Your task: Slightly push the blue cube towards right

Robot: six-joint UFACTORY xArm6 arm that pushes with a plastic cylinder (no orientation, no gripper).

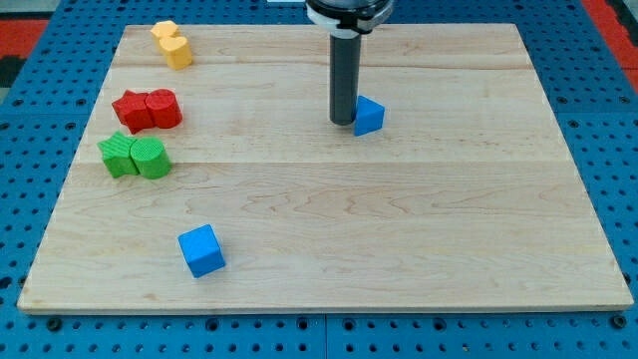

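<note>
The wooden board (pixel 329 199) is seen from above at a slant, sitting on a blue pegboard surface (pixel 608 130). My tip (pixel 343 122) is planted in the upper middle of the frame, pressed right up against the left side of a small blue block (pixel 369 116) that looks more like a wedge or triangular piece than a cube. No jaws are fitted here at all, just a plain dark rod, so nothing is gripped; contact is made only by the rod's side.

The blue cube (pixel 202 250) is found in the lower left of the frame, well apart from my tip and from everything else.

Over on the left side, three pairs are lined up going down: two yellow blocks (pixel 172 44) touching each other at the upper left, then a red pair (pixel 147 109) just below them, then a green pair (pixel 135 157) under that. In the red and green pairs the right-hand piece looks rounded like a cylinder, while the left-hand piece has a star-like outline, though the shapes can't be made out for sure.
</note>
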